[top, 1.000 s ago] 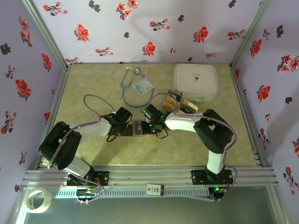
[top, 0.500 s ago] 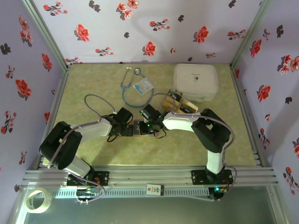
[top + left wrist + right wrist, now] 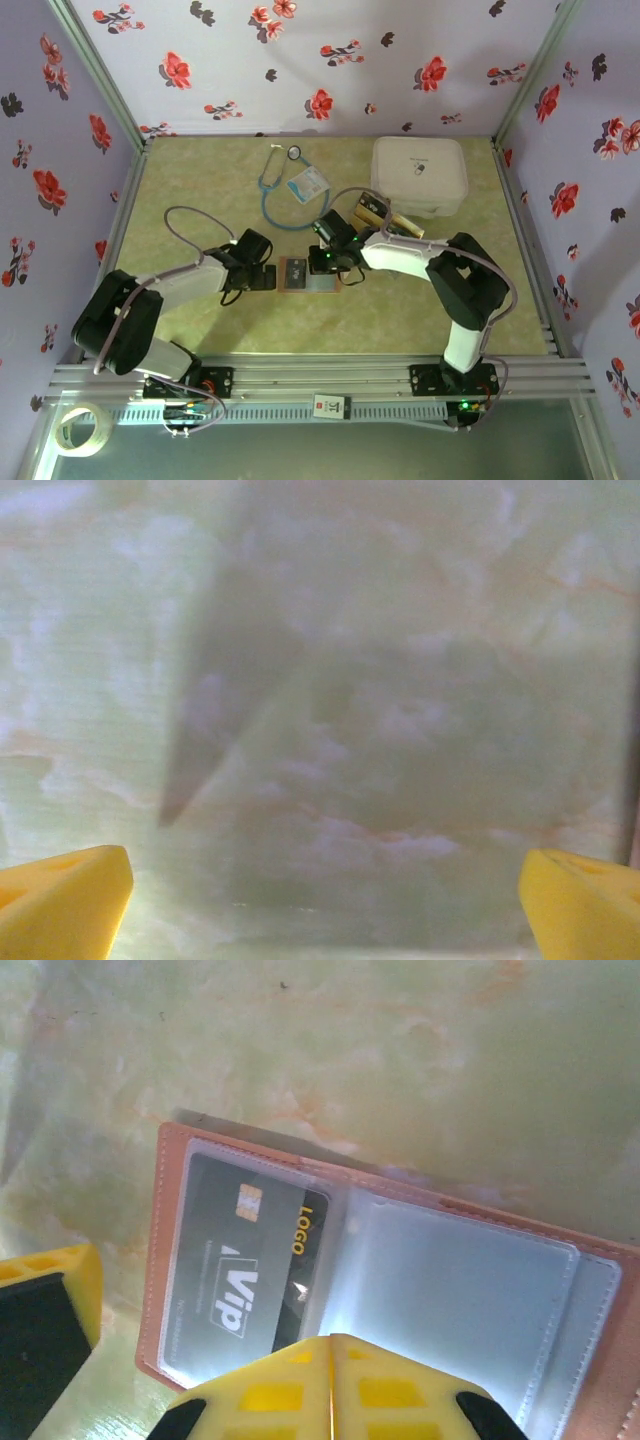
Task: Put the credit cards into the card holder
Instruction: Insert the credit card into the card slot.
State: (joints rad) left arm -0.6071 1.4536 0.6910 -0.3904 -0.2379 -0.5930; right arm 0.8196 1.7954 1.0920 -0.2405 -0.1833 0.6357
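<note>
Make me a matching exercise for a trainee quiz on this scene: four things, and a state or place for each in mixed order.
1 left gripper
2 right gripper
3 card holder
4 white case

A at the far right of the table
B open, over bare table
C lies open, a black card in one pocket
D shut, by the card holder

Pairs: 1-B, 2-D, 3-C, 4-A

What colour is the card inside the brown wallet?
Black, with white and gold lettering; the card shows best in the right wrist view.
</note>
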